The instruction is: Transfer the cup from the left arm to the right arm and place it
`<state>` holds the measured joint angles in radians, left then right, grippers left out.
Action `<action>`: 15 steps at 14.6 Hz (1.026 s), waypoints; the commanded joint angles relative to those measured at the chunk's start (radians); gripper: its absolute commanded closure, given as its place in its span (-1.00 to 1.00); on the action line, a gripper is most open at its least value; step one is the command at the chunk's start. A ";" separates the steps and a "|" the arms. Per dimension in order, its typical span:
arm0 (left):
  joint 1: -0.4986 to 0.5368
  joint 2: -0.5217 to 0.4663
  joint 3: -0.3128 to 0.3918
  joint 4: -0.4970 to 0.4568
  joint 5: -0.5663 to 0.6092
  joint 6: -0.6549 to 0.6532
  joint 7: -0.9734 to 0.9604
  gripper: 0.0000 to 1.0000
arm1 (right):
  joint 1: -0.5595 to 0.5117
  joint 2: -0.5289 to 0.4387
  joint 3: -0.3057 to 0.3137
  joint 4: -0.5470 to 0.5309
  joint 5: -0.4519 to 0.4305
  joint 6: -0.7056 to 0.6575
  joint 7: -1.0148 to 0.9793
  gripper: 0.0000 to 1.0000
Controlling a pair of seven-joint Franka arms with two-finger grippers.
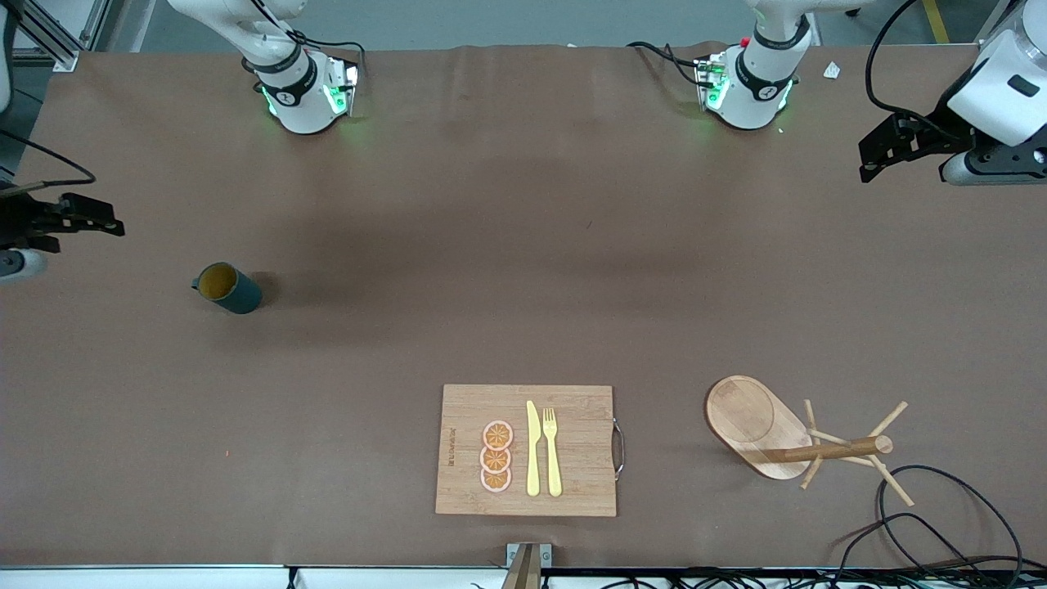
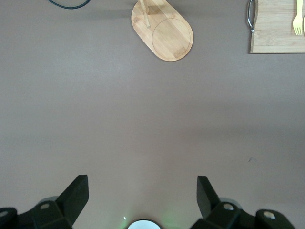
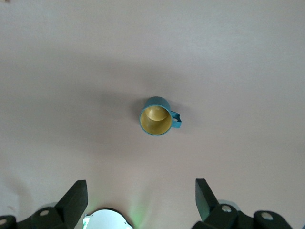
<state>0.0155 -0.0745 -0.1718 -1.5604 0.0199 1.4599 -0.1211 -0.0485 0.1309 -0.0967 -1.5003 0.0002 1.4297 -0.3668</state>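
Two arms, both mine, wait raised at the ends of one long table (image 1: 523,245) covered in plain brown matting; grey floor shows past the edge where my bases stand. Black cables (image 1: 941,523) trail over the corner at my left arm's end, nearest the front camera. My left gripper (image 1: 887,155) hangs over bare matting at that end, fingers (image 2: 76,193) spread wide, holding and touching nothing. My right gripper (image 1: 86,221) hangs over bare matting at the right arm's end, fingers (image 3: 76,195) equally spread and empty. The cup (image 1: 228,288), dark teal with a yellowish inside, stands upright on the matting toward my right arm's end, well apart from either gripper. Nearer the front camera lies a wooden cutting board (image 1: 572,409) bearing three orange slices (image 1: 496,456), a yellow knife (image 1: 532,450) and a yellow fork (image 1: 553,452). A wooden peg rack (image 1: 785,433) stands toward my left arm's end.
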 commanded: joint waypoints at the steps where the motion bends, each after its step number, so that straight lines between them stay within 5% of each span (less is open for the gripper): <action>1: 0.001 -0.022 0.005 -0.007 -0.003 -0.010 0.011 -1.00 | -0.024 0.006 0.006 0.077 -0.002 -0.043 0.028 -1.00; 9: 0.004 -0.022 0.014 0.022 -0.003 -0.033 0.040 -1.00 | 0.015 -0.002 0.015 0.100 -0.011 -0.141 0.337 -1.00; 15: 0.006 -0.007 0.026 0.042 -0.001 -0.032 0.043 -1.00 | 0.029 -0.096 0.012 0.020 -0.005 -0.121 0.342 -1.00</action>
<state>0.0185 -0.0782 -0.1479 -1.5354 0.0199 1.4458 -0.0980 -0.0188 0.1038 -0.0860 -1.4112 -0.0011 1.2957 -0.0439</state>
